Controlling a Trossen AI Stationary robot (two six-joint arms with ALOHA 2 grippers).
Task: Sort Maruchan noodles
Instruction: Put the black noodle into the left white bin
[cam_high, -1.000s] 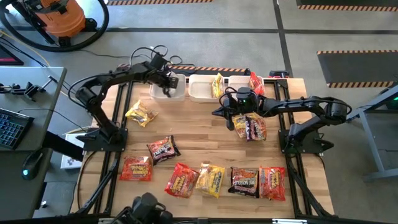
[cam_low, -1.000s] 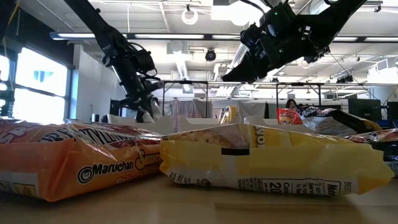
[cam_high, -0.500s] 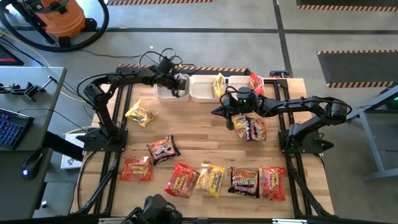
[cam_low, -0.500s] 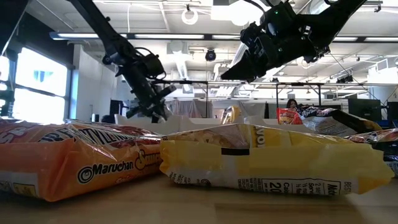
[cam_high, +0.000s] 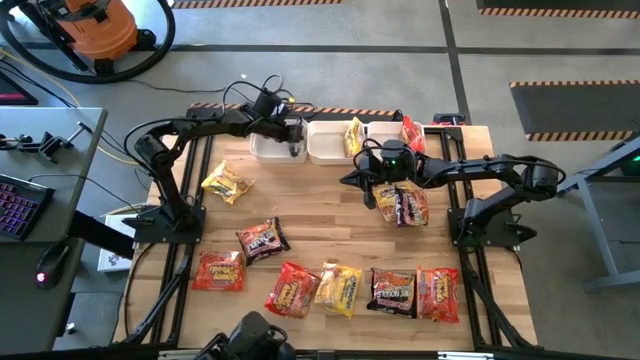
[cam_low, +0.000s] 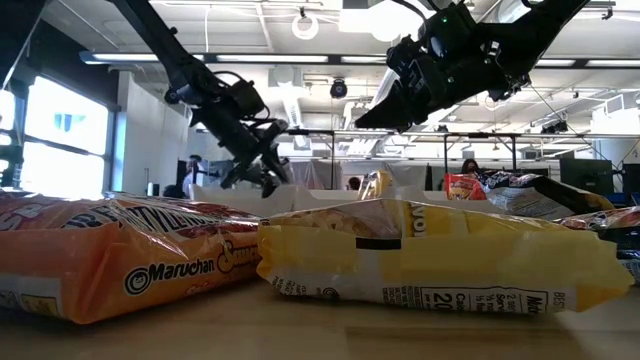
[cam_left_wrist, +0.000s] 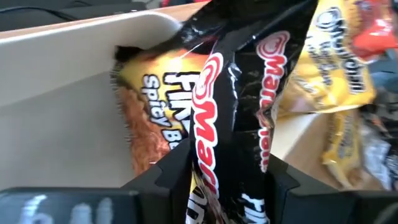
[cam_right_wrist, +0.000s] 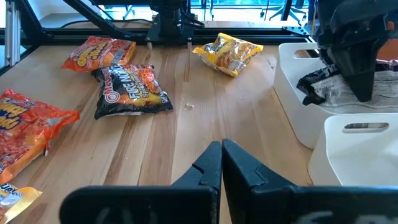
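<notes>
From my remote station I list the table (cam_high: 320, 225) as follows. At the far edge, a row of white bins: the leftmost bin (cam_high: 272, 148) has the left pincer (cam_high: 293, 137) poised over its inner end, and the left wrist view shows a dark packet (cam_left_wrist: 233, 124) standing between the two dark fingers (cam_left_wrist: 161, 180) inside that bin's pale wall; I cannot tell whether the fingers grip it or have let go. The middle bin (cam_high: 322, 145) holds a yellow packet (cam_high: 350, 137) propped on edge, and the rightmost bin (cam_high: 384, 131) holds a red packet (cam_high: 411, 135), also on edge. The right pincer (cam_right_wrist: 221, 163) hangs above the table just in front of the bins, its fingers pressed together on nothing, beside a small heap of packets (cam_high: 402, 204) under the right arm. Loose stock on the wood: one yellow packet (cam_high: 227, 183) alone on the left side; a dark packet (cam_high: 262, 240) nearer the middle; and a row along the near edge, reading left to right, of an orange-red packet (cam_high: 219, 270), a red one (cam_high: 291, 290), a yellow one (cam_high: 340, 288), a dark one (cam_high: 392, 291) and a red one (cam_high: 438, 292).
</notes>
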